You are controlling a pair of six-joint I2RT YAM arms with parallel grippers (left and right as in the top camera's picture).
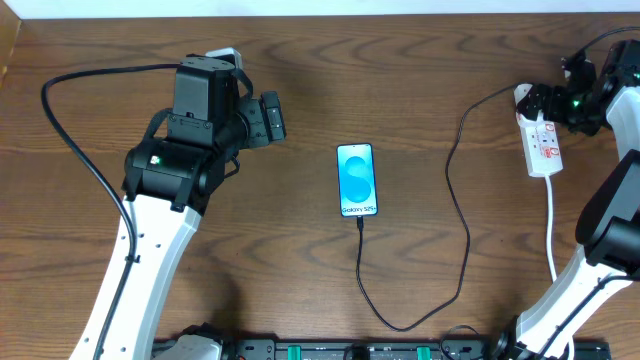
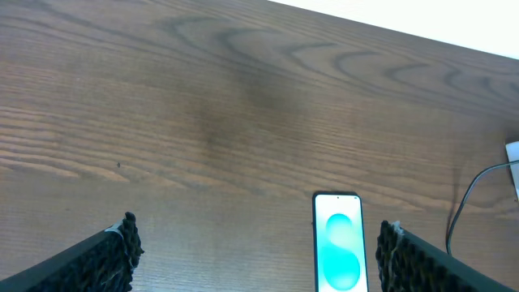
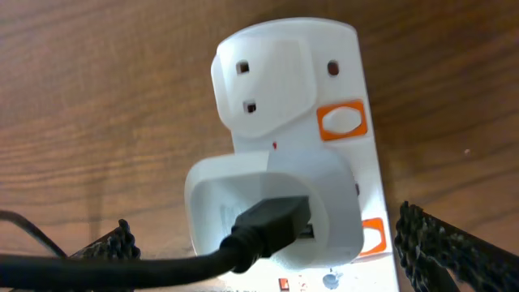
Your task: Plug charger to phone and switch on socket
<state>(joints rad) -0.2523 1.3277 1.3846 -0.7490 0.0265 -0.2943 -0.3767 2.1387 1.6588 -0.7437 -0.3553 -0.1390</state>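
Open right tool [image 3: 269, 246] hovers over the socket [image 3: 345, 85]

The phone [image 1: 357, 180] carries the only text that can be read: "Galaxy S25", in small letters along the lower end of its bright blue screen, seen from overhead. In the left wrist view the same screen shows only pale rounded shapes, no letters. The socket [image 1: 541, 140] has red marks on its white face, too small to read from overhead. Seen close by the right wrist camera, an orange switch [image 3: 341, 120] on it shows no lettering.
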